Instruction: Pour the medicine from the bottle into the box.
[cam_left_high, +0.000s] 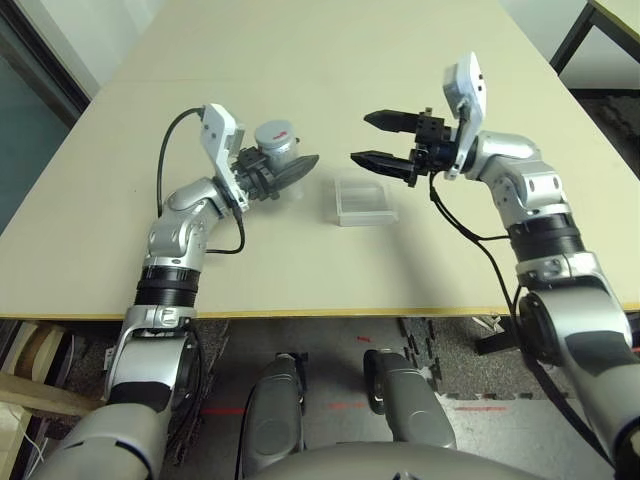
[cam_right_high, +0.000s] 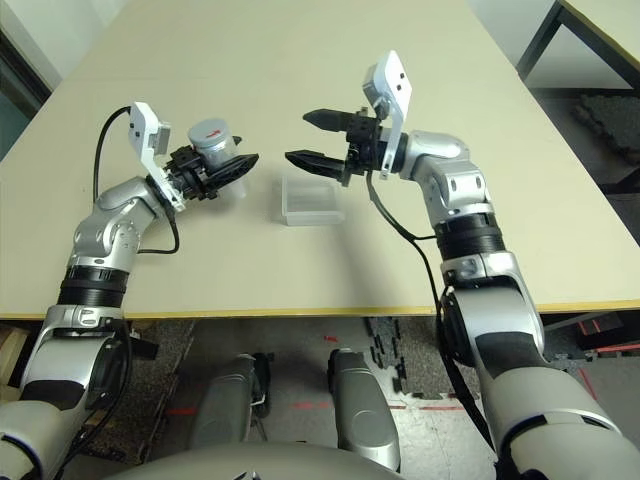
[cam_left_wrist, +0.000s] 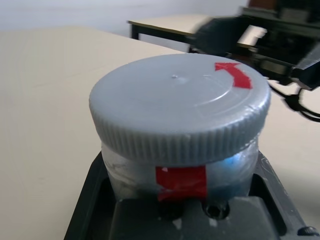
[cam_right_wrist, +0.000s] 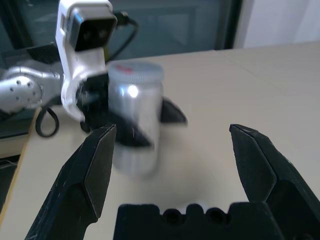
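The left wrist view reveals red tape under the bottle (cam_left_wrist: 180, 140) cap. The left gripper (cam_left_high: 285, 176) clenches it, seemingly off the tabletop (cam_left_high: 300, 60), at nine o'clock from the box (cam_left_high: 365, 201). The right gripper (cam_left_high: 385, 140) gapes level, facing it.

the silvery-grey bottle (cam_left_high: 277, 146), upright with its grey red-marked cap screwed on, is clamped in the left tool (cam_left_high: 283, 177); the clear shallow box (cam_left_high: 366, 200) lies flat on the desk (cam_left_high: 90, 230) beside it

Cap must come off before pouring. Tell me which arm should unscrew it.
Right, probably. The left gripper is shut on the bottle, cap on; the right gripper is open, empty, and pointing at it above the box.
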